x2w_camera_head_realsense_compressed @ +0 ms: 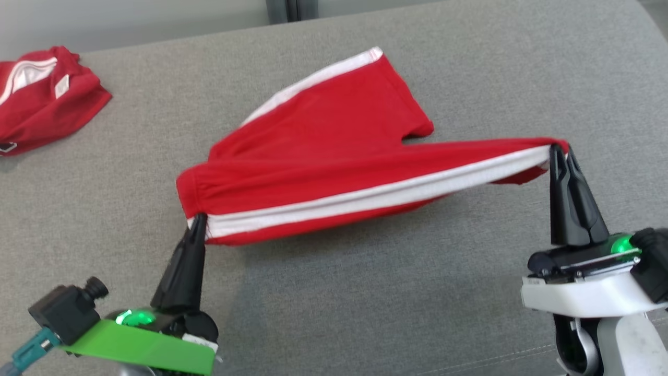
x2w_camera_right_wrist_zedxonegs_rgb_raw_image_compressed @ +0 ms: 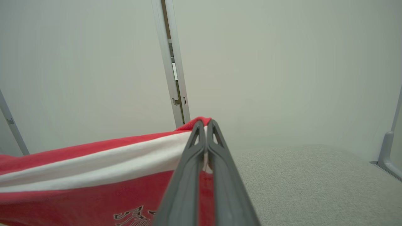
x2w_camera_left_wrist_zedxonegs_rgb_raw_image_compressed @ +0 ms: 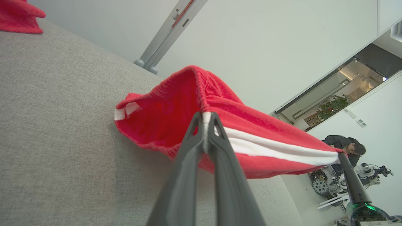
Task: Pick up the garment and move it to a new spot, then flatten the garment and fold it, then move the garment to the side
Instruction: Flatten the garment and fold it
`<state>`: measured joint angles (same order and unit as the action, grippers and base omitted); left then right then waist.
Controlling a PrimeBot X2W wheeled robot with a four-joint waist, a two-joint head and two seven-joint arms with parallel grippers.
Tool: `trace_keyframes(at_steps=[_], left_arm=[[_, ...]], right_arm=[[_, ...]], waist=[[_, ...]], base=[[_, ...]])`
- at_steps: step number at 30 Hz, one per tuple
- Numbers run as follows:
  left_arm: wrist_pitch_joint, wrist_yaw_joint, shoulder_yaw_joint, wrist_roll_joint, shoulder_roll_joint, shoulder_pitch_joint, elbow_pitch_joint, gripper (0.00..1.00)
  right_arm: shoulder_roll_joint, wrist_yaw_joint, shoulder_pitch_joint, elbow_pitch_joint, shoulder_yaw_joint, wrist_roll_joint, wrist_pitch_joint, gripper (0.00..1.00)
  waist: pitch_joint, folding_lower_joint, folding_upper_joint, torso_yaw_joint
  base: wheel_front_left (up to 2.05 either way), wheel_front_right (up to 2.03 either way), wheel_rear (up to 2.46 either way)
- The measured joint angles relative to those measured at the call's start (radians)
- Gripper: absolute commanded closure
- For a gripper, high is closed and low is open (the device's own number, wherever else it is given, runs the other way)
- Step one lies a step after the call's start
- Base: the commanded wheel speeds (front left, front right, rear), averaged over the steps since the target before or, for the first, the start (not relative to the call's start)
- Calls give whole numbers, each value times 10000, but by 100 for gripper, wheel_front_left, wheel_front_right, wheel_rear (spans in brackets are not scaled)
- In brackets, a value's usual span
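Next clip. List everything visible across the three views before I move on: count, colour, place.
red shorts: one, red with white side stripes, stretched between both grippers
second garment: one, red and white, crumpled at the surface's far left
padded surface: one, grey fabric, under everything
metal post: one, silver, against the pale wall behind
person: one, dark top, far background of the left wrist view
left gripper: one, dark fingers, jaws shut on the waistband end
right gripper: one, dark fingers, jaws shut on the leg-hem end
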<state>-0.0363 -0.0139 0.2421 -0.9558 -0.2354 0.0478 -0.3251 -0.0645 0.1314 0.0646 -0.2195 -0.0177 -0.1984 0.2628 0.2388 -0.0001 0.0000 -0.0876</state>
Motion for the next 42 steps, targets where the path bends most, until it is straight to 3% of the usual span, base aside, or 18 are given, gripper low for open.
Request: trace_keyframes(at_steps=[7, 15, 19, 26, 33, 42], left_arm=[[226, 343, 332, -115, 190, 609, 63, 100], [393, 267, 913, -163, 637, 88, 1164, 100], [336, 257, 928, -132, 1030, -852, 1871, 100], [347, 648, 656, -558, 1570, -3011, 3430, 100], [295, 928, 589, -1007, 1778, -4832, 5058, 100], [-23, 888, 1244, -1279, 1843, -6244, 6658, 100]], right_arm=[[4, 0, -383, 761, 82, 192, -77, 100], [15, 0, 751, 2343, 215, 334, -117, 100], [-130, 0, 1823, 3233, 288, 288, -102, 100], [-600, 0, 4288, 5202, -58, 320, -203, 100], [-1076, 0, 6741, 7576, -752, 270, -506, 100], [-1365, 0, 9050, 10510, -1467, 96, -589, 100]], waist=[[-385, 0, 0, 72], [101, 0, 0, 382], [409, 0, 0, 628], [959, 0, 0, 1093], [1554, 0, 0, 1550], [2121, 0, 0, 2198]], base=[[0, 0, 0], [0, 0, 0], [0, 0, 0], [0, 0, 0], [0, 0, 0], [0, 0, 0]])
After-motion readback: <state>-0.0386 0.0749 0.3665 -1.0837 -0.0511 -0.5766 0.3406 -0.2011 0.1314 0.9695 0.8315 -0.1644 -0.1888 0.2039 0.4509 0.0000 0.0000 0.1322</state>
